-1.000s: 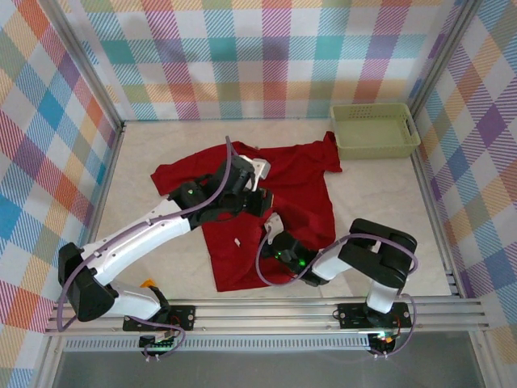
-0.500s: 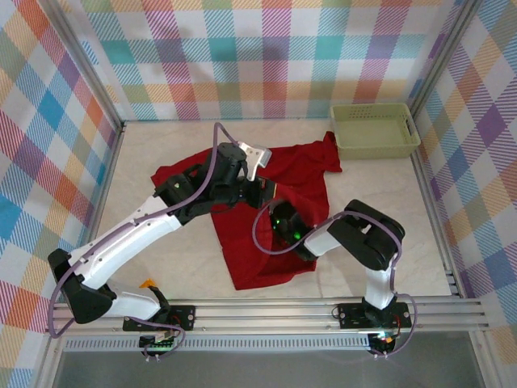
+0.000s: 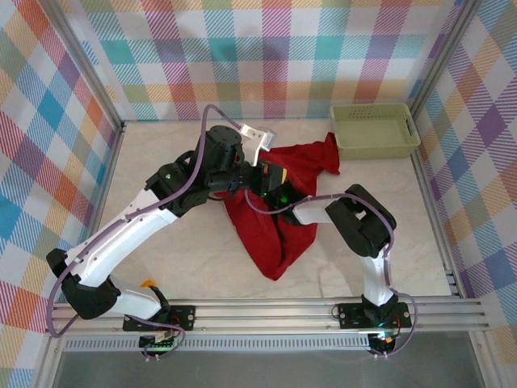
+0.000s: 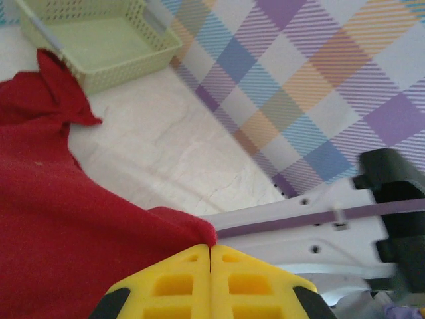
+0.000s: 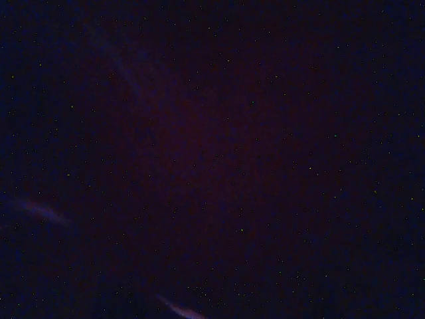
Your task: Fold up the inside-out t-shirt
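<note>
We see a pale green basket (image 3: pixel 376 150) standing upright at the far right corner of the pale table (image 3: pixel 170 259). Checked pastel walls (image 3: pixel 242 56) enclose it on three sides.

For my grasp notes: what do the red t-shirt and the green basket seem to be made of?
T-shirt: soft matte cloth, perhaps cotton; it bunches and drapes in folds. Basket: probably moulded plastic, smooth pale green; stiff walls pierced by regular holes.

deep-red t-shirt (image 3: pixel 273 242), pale green basket (image 3: pixel 376 148), plaid walls (image 3: pixel 242 56)
</note>
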### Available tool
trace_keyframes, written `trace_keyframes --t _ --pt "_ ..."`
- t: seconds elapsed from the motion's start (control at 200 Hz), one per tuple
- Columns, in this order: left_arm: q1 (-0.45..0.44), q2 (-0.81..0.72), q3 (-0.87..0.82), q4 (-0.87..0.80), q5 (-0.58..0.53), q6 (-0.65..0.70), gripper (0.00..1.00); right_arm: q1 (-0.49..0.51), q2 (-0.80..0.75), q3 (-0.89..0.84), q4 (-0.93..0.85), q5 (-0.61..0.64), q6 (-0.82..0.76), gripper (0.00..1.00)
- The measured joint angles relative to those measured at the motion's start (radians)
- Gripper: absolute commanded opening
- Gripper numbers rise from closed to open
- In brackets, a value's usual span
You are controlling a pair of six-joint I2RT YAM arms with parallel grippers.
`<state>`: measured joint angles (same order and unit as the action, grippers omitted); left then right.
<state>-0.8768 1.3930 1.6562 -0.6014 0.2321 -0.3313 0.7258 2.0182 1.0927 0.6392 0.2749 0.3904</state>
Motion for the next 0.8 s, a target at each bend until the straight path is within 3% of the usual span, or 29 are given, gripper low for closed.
trace_keyframes --t 0.41,0.8 --pt "-0.045 0.015 0.077 0.003 -0.033 0.014 0.0 -0.1 0.142 0.397 -0.526 -0.149 0.281 0.9" --pt "-0.058 0.037 0.077 0.022 -0.087 0.015 0.0 -0.108 0.342 0.79 -1.014 -0.172 0.331 0.9"
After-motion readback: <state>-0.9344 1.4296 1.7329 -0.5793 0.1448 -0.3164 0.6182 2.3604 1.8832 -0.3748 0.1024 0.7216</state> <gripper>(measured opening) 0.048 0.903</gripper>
